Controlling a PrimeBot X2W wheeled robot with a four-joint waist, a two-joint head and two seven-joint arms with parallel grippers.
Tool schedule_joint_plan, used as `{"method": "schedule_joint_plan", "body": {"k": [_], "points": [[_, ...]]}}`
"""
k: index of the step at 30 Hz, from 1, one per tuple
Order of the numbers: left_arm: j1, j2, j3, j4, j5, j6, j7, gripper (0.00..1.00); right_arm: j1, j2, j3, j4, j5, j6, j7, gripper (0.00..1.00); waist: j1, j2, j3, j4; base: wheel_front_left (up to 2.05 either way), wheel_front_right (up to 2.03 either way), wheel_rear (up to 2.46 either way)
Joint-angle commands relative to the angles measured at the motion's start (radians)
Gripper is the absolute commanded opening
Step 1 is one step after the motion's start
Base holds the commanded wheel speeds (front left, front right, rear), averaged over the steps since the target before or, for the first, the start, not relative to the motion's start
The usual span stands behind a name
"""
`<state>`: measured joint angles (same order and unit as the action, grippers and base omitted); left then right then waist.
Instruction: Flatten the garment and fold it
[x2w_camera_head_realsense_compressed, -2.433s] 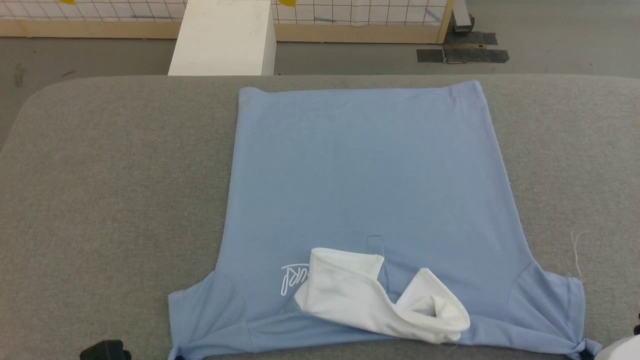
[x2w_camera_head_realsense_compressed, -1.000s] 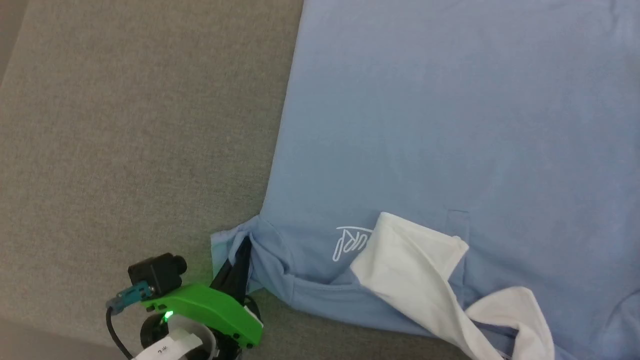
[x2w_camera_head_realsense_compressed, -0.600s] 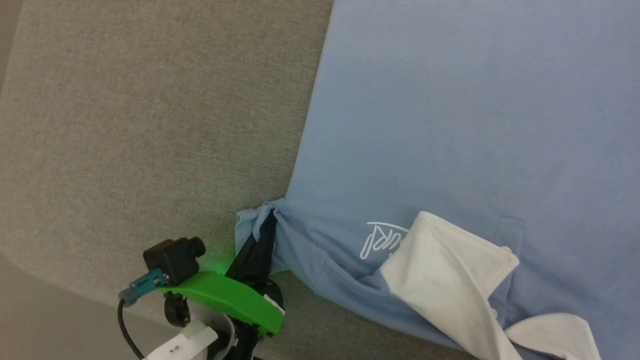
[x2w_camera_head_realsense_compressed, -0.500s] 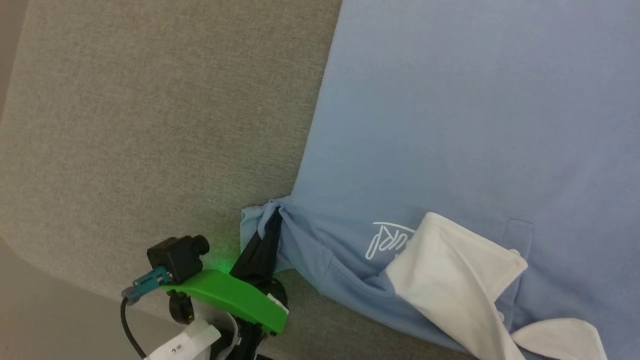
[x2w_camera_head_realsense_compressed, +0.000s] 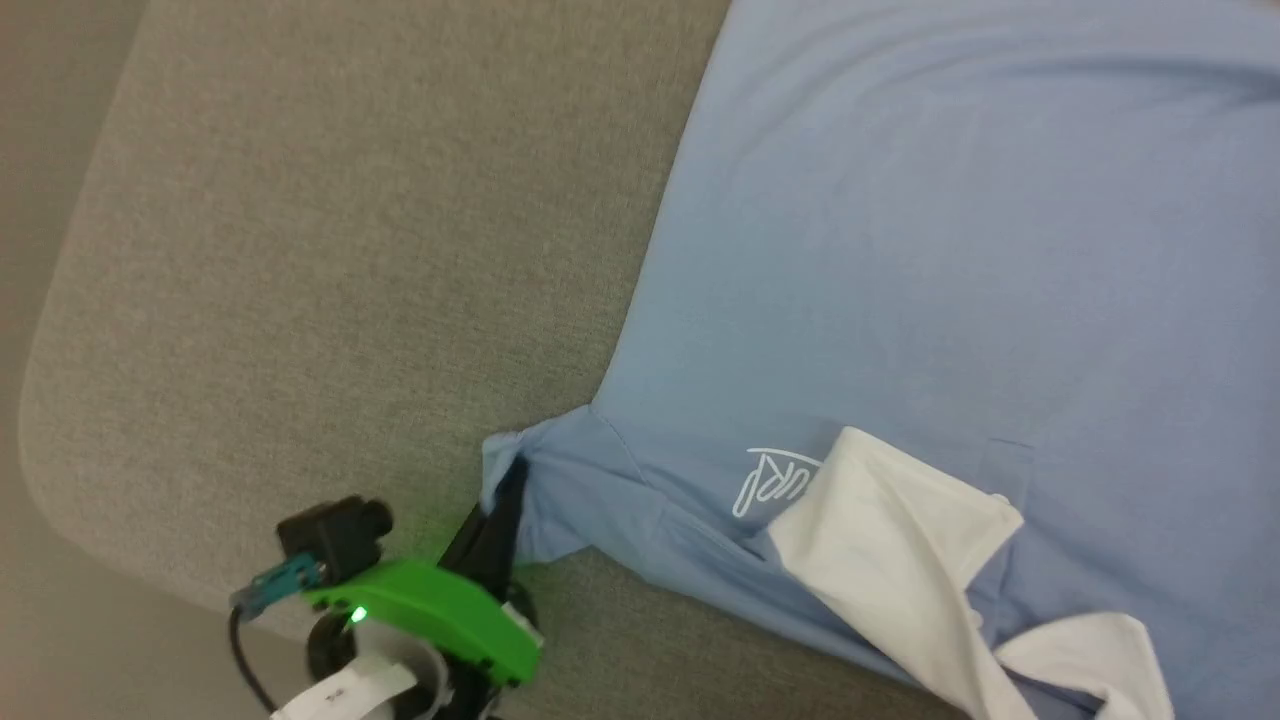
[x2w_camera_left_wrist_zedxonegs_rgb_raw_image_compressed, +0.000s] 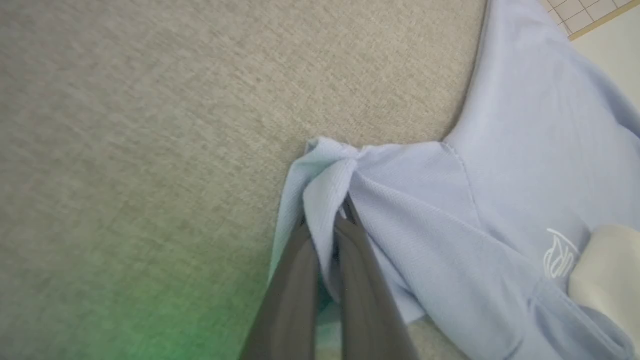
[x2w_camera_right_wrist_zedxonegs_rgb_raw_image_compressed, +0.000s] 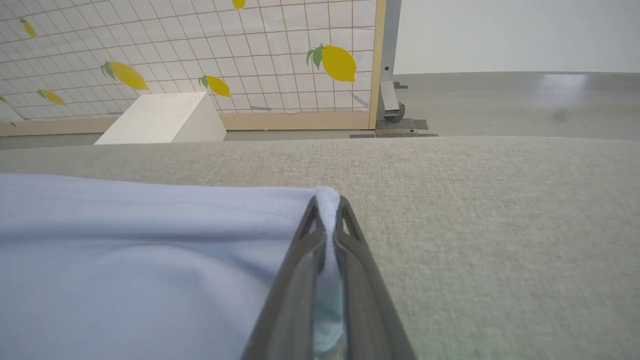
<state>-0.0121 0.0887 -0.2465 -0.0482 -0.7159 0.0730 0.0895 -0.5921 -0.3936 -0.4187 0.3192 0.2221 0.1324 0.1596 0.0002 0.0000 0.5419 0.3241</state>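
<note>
The garment (x2w_camera_head_realsense_compressed: 900, 260), a light blue short-sleeved shirt, lies spread on the grey padded table (x2w_camera_head_realsense_compressed: 330, 250) with its white collar (x2w_camera_head_realsense_compressed: 890, 540) flipped over the chest beside the white script logo (x2w_camera_head_realsense_compressed: 775, 478). My left gripper (x2w_camera_head_realsense_compressed: 507, 482) is shut on the bunched end of the near left sleeve (x2w_camera_left_wrist_zedxonegs_rgb_raw_image_compressed: 325, 175); in the left wrist view its fingers (x2w_camera_left_wrist_zedxonegs_rgb_raw_image_compressed: 300, 280) pinch a fold of blue cloth. In the right wrist view my right gripper (x2w_camera_right_wrist_zedxonegs_rgb_raw_image_compressed: 327, 205) is shut on an edge of the garment (x2w_camera_right_wrist_zedxonegs_rgb_raw_image_compressed: 140, 250), with a strip of cloth squeezed between its two fingers.
The table's rounded left corner (x2w_camera_head_realsense_compressed: 45, 400) and near edge lie close to my left wrist. Beyond the table's far edge, a white block (x2w_camera_right_wrist_zedxonegs_rgb_raw_image_compressed: 160, 120) stands on the floor before a lemon-patterned grid panel (x2w_camera_right_wrist_zedxonegs_rgb_raw_image_compressed: 200, 55) with a wooden frame.
The head camera has turned and dipped toward the garment's left side. My left gripper keeps its hold on the sleeve, drawing it slightly nearer. Fresh creases have appeared across the shirt's upper right.
</note>
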Motion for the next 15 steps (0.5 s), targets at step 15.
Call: {"method": "schedule_joint_plan", "body": {"k": [15], "points": [[0.171,0.1,0.053,-0.029,-0.023,0.087,0.094,0.0,0.52,0.266,-0.229,-0.202,-0.034,-0.002,0.131,0.0,-0.0002,0.0,-0.352,-0.246,0.0,0.0,0.0]]}}
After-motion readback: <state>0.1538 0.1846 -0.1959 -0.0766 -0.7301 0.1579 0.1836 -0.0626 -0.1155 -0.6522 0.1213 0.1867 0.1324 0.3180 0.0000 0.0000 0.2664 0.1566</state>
